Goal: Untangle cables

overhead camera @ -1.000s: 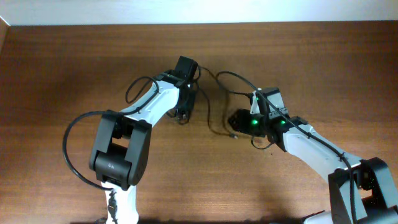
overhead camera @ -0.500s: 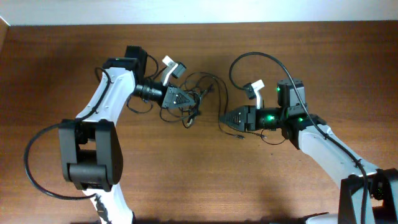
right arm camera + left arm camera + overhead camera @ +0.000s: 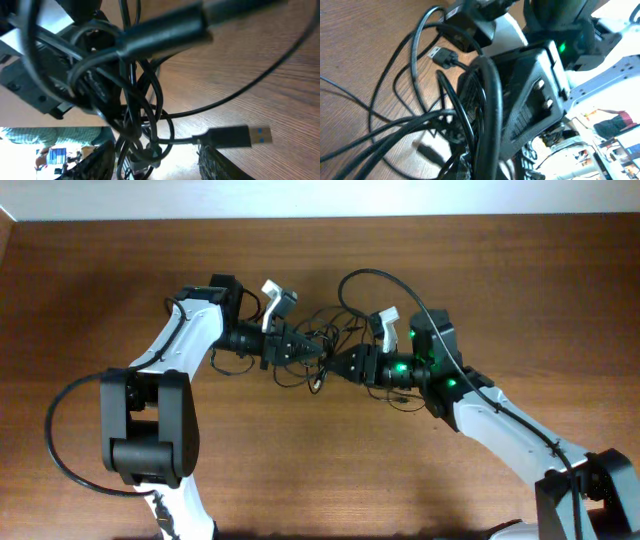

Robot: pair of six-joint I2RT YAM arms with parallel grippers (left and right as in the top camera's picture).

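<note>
Facing each other tip to tip, the left pincer (image 3: 308,352) and right pincer (image 3: 336,364) sat inside the knot of cables (image 3: 318,338). The right one's fingers (image 3: 102,160) stood apart with cords hanging between them. The left one was shut, and loops crowded its camera. A USB plug (image 3: 235,136) hung above the desk (image 3: 100,280). The left arm (image 3: 190,340) and right arm (image 3: 500,415) stretched inward

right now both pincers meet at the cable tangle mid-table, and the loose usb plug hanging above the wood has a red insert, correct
Not quite. The USB plug has a blue insert, not red; the right wrist view shows it. The rest holds: the left pincer and right pincer meet at the cables mid-table, and the plug hangs above the table.
</note>
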